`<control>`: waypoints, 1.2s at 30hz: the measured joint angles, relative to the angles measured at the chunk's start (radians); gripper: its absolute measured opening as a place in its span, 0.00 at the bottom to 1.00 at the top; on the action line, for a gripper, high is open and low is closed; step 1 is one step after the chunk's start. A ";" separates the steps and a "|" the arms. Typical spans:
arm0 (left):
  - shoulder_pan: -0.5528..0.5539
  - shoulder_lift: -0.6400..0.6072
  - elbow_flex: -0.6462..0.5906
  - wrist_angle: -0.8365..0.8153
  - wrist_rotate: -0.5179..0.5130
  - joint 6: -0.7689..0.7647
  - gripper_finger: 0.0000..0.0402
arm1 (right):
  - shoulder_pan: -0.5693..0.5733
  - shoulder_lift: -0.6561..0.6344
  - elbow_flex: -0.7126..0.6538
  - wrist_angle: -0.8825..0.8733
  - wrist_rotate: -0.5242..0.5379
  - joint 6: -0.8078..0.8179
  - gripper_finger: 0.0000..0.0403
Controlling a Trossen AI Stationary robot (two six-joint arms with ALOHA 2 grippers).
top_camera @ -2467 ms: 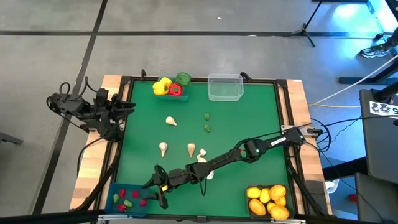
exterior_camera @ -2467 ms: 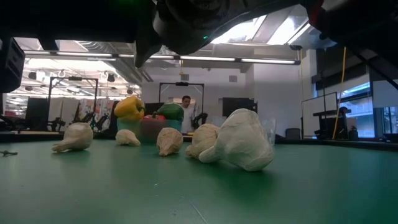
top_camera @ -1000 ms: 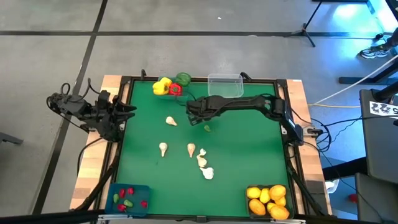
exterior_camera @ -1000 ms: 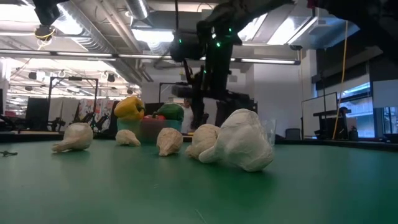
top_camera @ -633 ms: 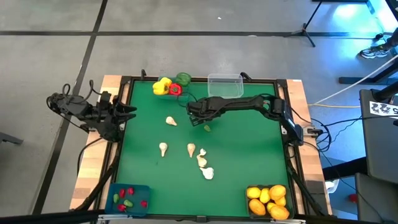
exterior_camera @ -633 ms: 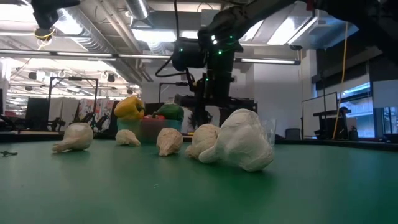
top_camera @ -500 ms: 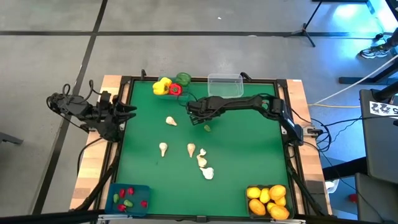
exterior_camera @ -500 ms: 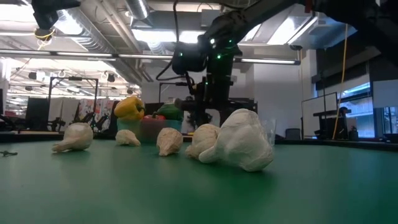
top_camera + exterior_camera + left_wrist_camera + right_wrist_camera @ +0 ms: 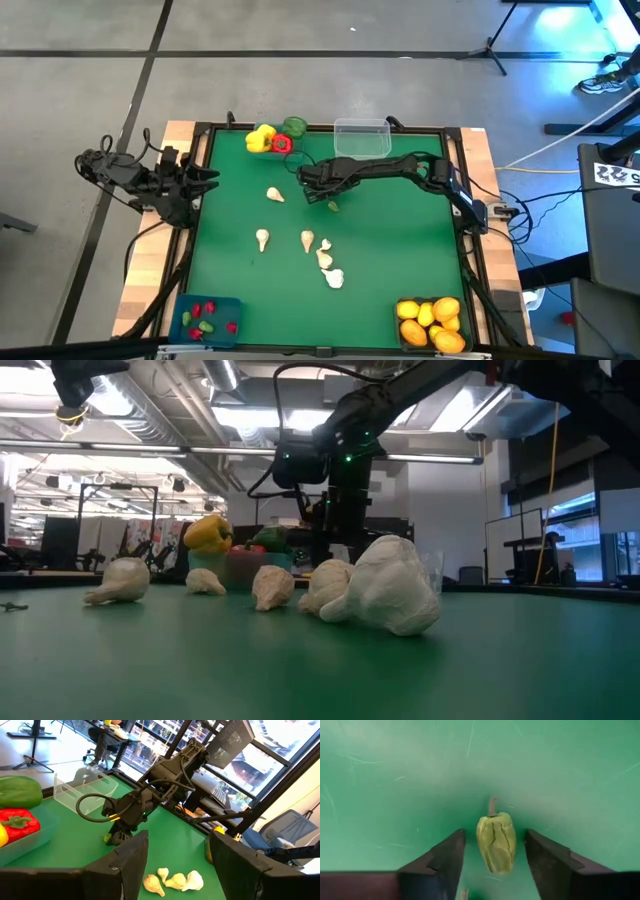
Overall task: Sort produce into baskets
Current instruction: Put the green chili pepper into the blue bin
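Dark left gripper [image 9: 205,176] parked at the table's left edge, fingers spread, holding nothing. Teal basket [image 9: 275,147] at the far edge with yellow, red and green peppers. White garlic bulbs [image 9: 307,239] scattered mid-mat. Right gripper [image 9: 308,176] lowered onto the mat near the middle, fingers apart around a small green pepper [image 9: 496,841], not touching it. Clear basket [image 9: 361,140] just beyond. Citrus-filled bin [image 9: 431,324] at near right.

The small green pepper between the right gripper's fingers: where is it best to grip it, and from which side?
Grip the green pepper across its ribbed body, from above. It lies flat on the mat with its stem pointing away from the right gripper, whose open fingers already flank its two long sides, so probably lower and close.
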 joint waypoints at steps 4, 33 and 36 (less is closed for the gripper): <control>0.000 0.000 0.000 0.000 0.000 0.000 0.52 | 0.001 0.001 0.000 0.003 -0.018 -0.001 0.36; 0.000 0.000 0.000 0.000 0.000 -0.024 0.52 | 0.271 0.009 0.336 0.444 -0.113 -0.398 0.15; 0.000 0.000 0.000 0.000 0.000 -0.035 0.52 | 0.338 0.009 0.336 0.619 -0.113 -0.519 0.15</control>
